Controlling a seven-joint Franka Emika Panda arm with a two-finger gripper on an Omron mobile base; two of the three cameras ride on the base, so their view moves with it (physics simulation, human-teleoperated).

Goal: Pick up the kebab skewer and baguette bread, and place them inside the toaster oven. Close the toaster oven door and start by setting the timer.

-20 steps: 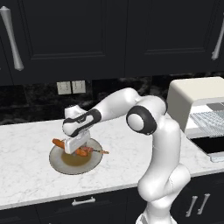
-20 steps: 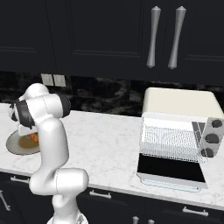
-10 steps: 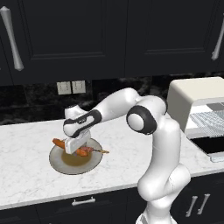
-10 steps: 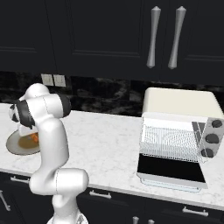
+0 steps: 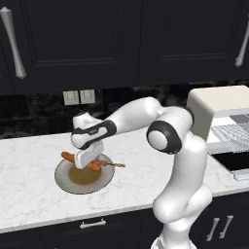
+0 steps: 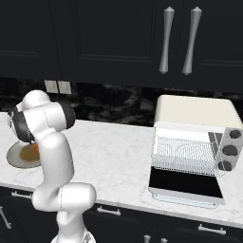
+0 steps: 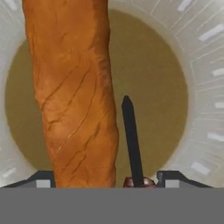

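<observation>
- Neither food item is in the toaster oven (image 6: 197, 142) yet; its door (image 6: 186, 184) hangs open at the counter's right end, so loading, closing and the timer all remain.
- The baguette bread (image 7: 74, 92) and kebab skewer (image 7: 132, 144) are held side by side just above the plate (image 5: 62, 177), towards the counter's left end.
- The gripper (image 5: 87, 156) sits low over them, seemingly closed on both, gripping them together.
- It has barely moved from a second ago; the food has moved with it.

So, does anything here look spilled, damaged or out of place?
Nothing stands out. The baguette bread and kebab skewer are held just above the plate, the gripper is low over them, and the toaster oven door is open.
</observation>
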